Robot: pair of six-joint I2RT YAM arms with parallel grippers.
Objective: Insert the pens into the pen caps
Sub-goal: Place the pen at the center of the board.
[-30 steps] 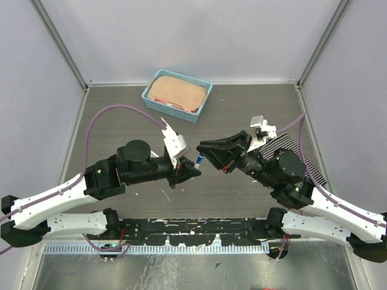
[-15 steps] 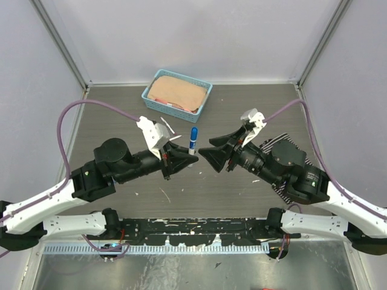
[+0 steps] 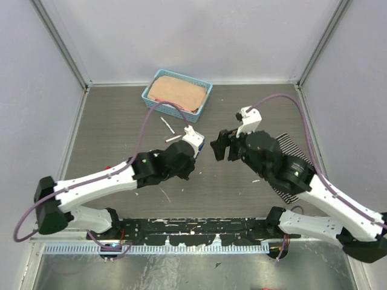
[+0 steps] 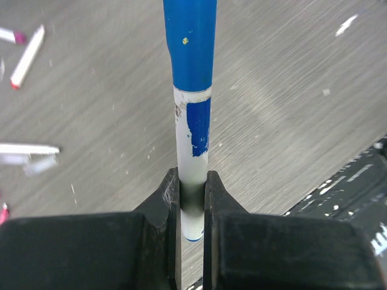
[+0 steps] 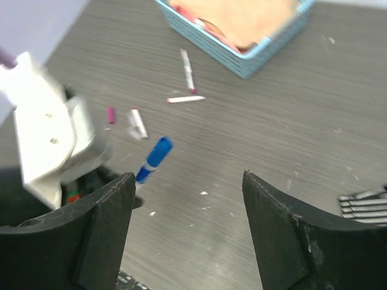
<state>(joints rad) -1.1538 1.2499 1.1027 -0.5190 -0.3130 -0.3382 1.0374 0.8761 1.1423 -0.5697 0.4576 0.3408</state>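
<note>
The blue cap [image 4: 189, 42] on the pen [image 4: 188, 164] runs off the left wrist view's top edge, and the loose pens [image 5: 187, 69] in the right wrist view are blurred

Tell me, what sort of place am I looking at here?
Probably a robotics lab test cell: plain pale walls on metal framing box in one dark table, a left arm and a right arm are bolted at its near edge, and loose pens lie about.
</note>
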